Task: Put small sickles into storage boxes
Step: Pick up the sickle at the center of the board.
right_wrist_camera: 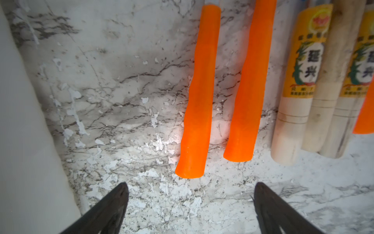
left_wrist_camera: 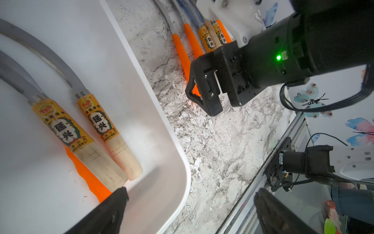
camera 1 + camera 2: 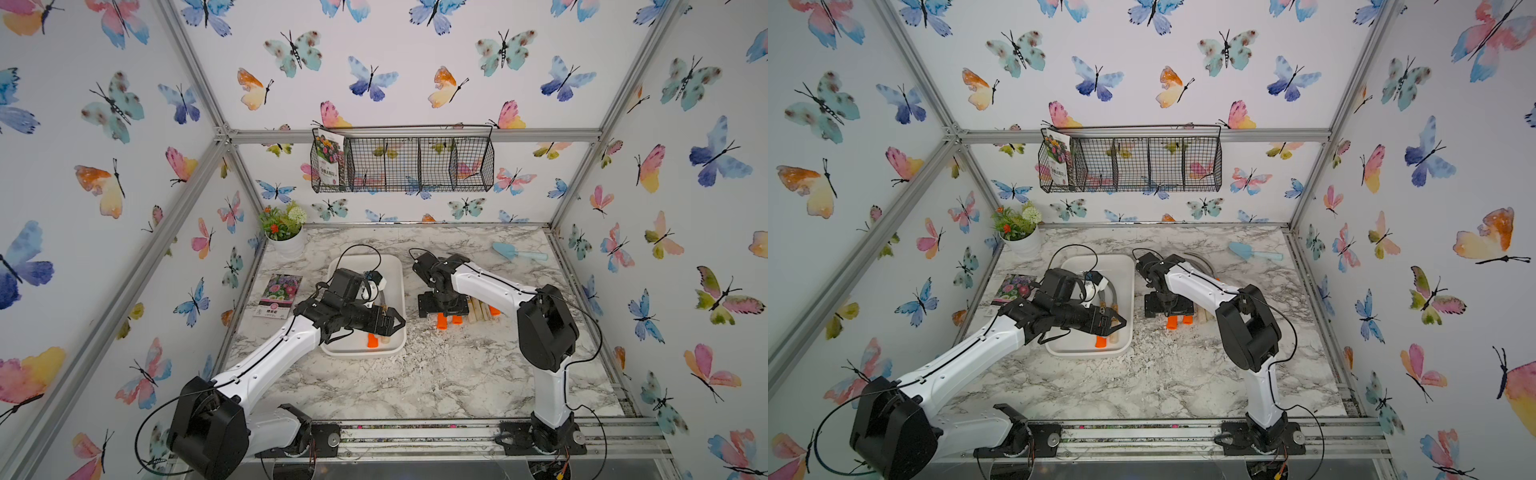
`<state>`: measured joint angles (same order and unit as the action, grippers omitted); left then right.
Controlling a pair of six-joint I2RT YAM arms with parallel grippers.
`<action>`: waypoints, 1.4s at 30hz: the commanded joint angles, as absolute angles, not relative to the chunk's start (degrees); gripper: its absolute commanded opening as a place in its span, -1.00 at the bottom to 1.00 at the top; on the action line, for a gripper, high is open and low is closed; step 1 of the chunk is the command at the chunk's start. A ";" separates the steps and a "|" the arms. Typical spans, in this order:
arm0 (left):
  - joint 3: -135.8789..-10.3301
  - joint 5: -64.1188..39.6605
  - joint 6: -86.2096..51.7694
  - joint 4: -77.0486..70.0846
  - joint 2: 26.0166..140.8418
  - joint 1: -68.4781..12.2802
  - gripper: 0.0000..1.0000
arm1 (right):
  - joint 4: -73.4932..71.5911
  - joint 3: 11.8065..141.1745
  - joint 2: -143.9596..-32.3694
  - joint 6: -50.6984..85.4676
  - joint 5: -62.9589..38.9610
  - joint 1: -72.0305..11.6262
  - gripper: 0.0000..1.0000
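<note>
My right gripper (image 1: 191, 186) released above nearest orange sickle (image 1: 199, 91) on surface (image 1: 121, 101) beside tray (image 2: 105, 60); I should centre mid-handle, drop straight, clench. Left gripper (image 2: 191, 190) released over tray, 3 sickles (image 2: 97, 121) inside.

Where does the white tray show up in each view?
In a top view: white tray just below centre.
In a top view: just below and left of centre.
Left wrist: large, holding labelled sickles.
Right wrist: only its wall, at the picture's edge.
Shared landmark: two orange handles beside it.
</note>
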<state>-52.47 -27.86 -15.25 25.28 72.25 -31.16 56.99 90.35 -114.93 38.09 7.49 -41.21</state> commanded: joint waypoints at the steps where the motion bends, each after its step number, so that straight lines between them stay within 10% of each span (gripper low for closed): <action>1: -54.25 -30.11 -13.79 23.17 73.76 -31.38 0.97 | 53.64 88.03 -112.62 37.18 5.35 -40.44 0.91; 17: -56.27 -31.45 -12.21 21.69 80.38 -31.49 0.97 | 47.87 82.73 -113.63 35.38 1.98 -37.71 0.06; 42: -56.87 -31.82 -11.88 21.23 82.35 -31.47 0.97 | 44.65 79.01 -116.80 32.63 0.13 -35.86 -0.52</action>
